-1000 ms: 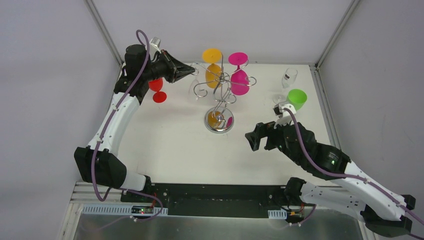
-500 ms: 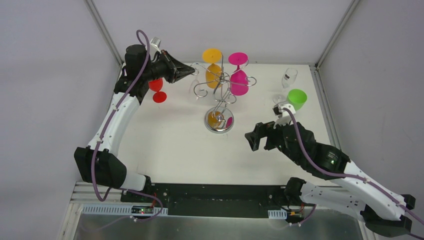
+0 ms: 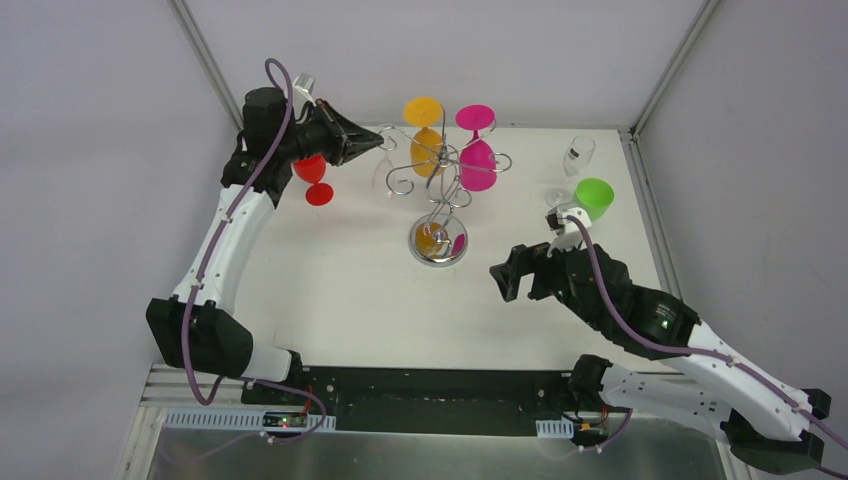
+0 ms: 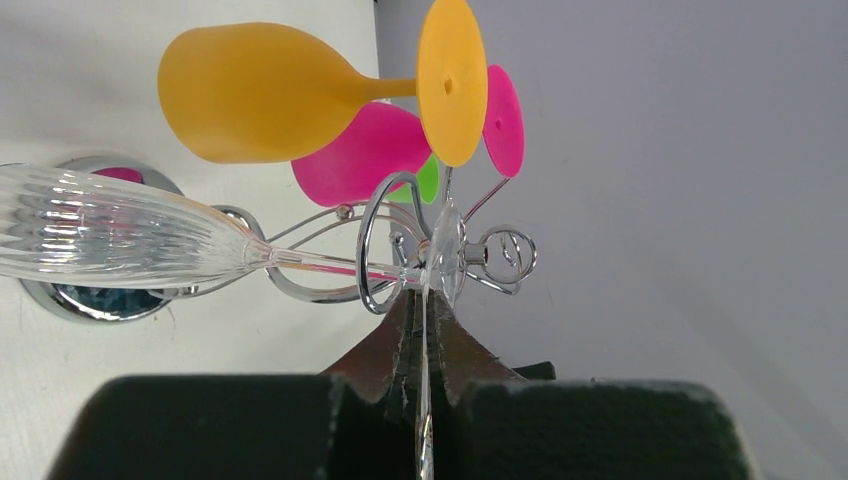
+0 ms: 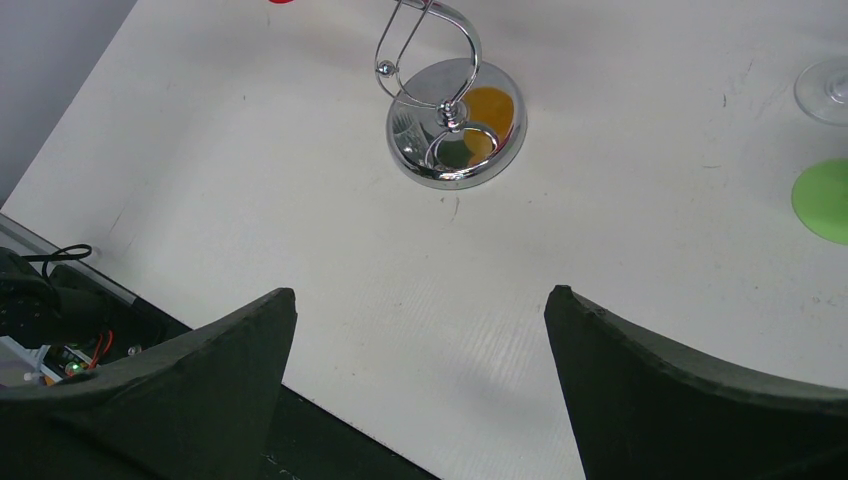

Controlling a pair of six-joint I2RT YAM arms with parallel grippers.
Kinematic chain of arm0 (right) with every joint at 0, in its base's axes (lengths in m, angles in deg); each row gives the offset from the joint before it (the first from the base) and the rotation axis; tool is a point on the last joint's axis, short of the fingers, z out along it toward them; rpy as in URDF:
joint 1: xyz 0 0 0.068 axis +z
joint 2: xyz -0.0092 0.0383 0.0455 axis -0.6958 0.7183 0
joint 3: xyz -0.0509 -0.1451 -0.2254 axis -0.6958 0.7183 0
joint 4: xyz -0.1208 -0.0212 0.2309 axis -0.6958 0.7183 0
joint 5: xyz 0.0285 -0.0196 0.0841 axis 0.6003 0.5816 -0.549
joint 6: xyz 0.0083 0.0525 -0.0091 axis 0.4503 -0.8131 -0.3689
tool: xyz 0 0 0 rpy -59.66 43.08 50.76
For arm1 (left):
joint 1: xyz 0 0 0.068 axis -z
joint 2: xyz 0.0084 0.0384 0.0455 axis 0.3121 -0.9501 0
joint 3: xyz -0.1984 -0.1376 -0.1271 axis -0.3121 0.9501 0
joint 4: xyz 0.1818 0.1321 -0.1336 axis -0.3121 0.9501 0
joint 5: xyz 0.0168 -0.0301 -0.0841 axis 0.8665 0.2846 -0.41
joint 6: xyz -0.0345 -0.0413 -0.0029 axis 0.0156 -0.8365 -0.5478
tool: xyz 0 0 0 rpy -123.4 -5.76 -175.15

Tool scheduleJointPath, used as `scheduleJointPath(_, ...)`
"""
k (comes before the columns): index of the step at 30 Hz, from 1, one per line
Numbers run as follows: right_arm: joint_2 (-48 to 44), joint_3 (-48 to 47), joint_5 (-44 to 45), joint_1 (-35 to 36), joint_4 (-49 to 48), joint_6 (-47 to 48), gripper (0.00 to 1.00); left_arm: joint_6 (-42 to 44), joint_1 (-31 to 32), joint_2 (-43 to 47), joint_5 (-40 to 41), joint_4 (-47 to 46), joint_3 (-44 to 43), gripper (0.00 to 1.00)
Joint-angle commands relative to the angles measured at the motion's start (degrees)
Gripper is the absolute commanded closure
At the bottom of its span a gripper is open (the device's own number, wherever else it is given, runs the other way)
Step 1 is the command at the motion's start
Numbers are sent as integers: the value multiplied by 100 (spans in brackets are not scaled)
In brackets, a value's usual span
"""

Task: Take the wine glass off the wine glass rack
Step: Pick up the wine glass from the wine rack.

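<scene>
so the left gripper (image 3: 377, 144) is pinched shut on the rim of the foot of the clear wine glass (image 4: 120, 240); that glass hangs upside down on the left side of the wine glass rack (image 3: 440, 190), stem still threaded through one of the curled arms, ribbed bowl pointing down at the table (image 3: 340, 290); the rack stands about mid-width in the far half of the table, shiny round base flat on it; an orange glass (image 3: 425, 128) and a pink glass (image 3: 479, 160) hang on its far side; the right gripper (image 3: 509, 272) hovers over the table nearer the right edge, jaws spread wide with nothing between them; a red glass (image 3: 314, 178) stands near the far left corner and a green glass (image 3: 594, 196) stands upright by the right edge
</scene>
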Motion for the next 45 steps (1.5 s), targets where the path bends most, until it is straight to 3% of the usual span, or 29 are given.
scheduleJointPath(1,-39,-33,151,-27,-200,-22,1,169,-136,237,42,-60,-327,100)
scheduleJointPath(24,-134,77,213,-37,-207,-46,1,46,-231,-435,-131,-211,-1029,100)
scheduleJointPath(45,-128,125,213,-37,-204,-36,1,-93,163,-612,-259,-284,-1189,100)
